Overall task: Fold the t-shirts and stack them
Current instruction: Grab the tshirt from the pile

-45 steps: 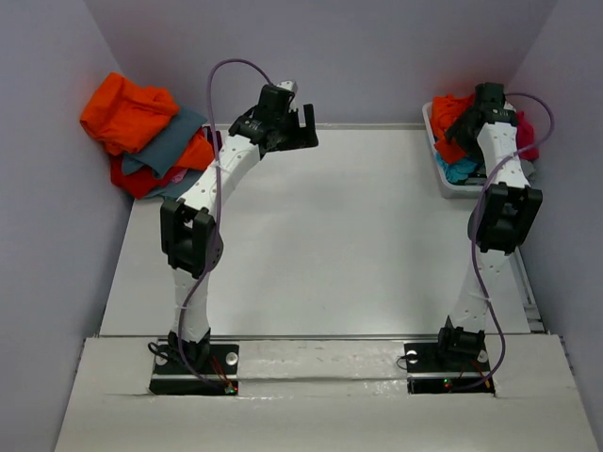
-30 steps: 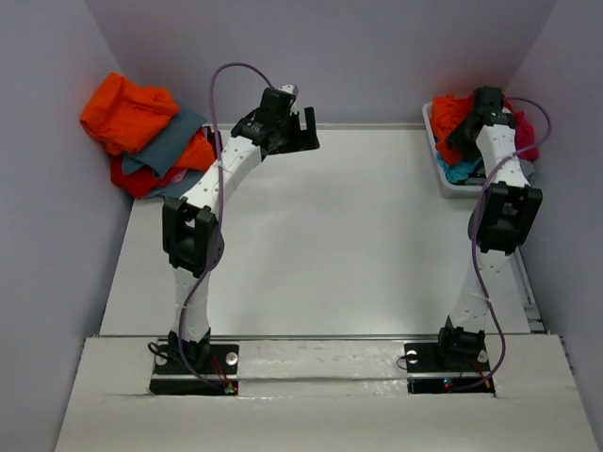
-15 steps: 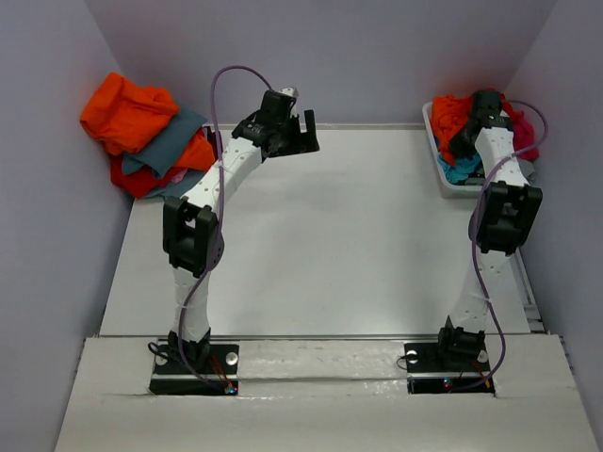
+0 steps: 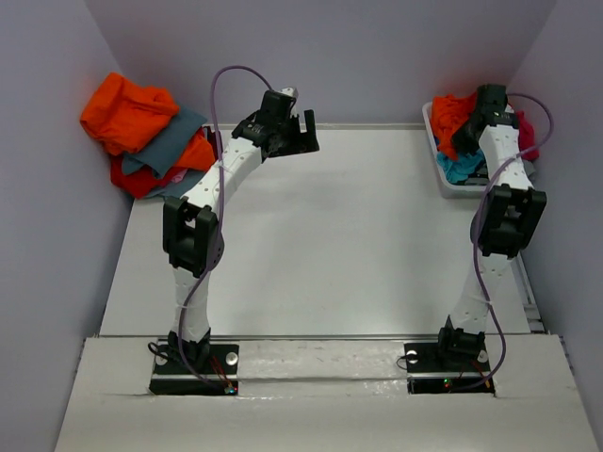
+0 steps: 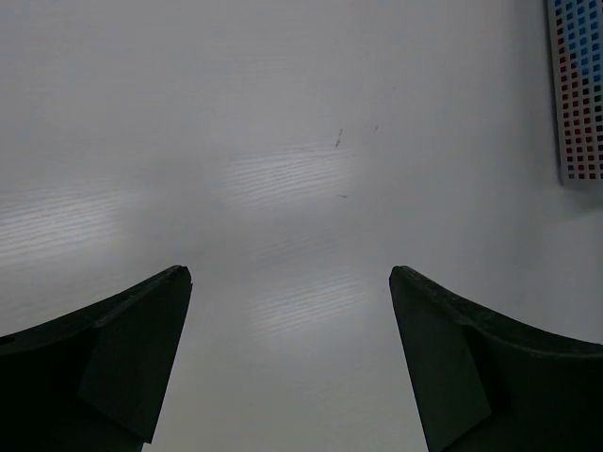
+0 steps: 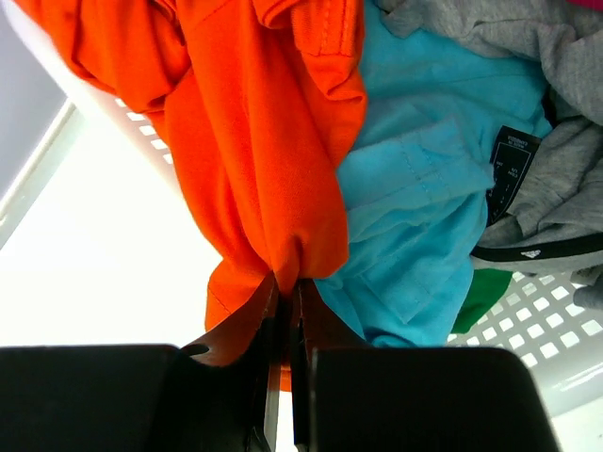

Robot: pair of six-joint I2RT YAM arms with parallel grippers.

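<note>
Right wrist view: right claw (image 6: 287, 292) pinches an orange t-shirt (image 6: 273, 160) over the white basket (image 6: 542, 325); left claw (image 5: 289, 275) gapes wide above the table (image 5: 283, 113)

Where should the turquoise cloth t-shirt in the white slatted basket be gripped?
Likely pinch the turquoise t-shirt at its stitched hem fold from above: that ridge stands up from flat cloth, clear of the orange t-shirt.

White slatted plastic basket (image 4: 456, 188) at far-R corner of white table (image 4: 320, 254), grey walls (image 4: 377, 47) round it.
</note>
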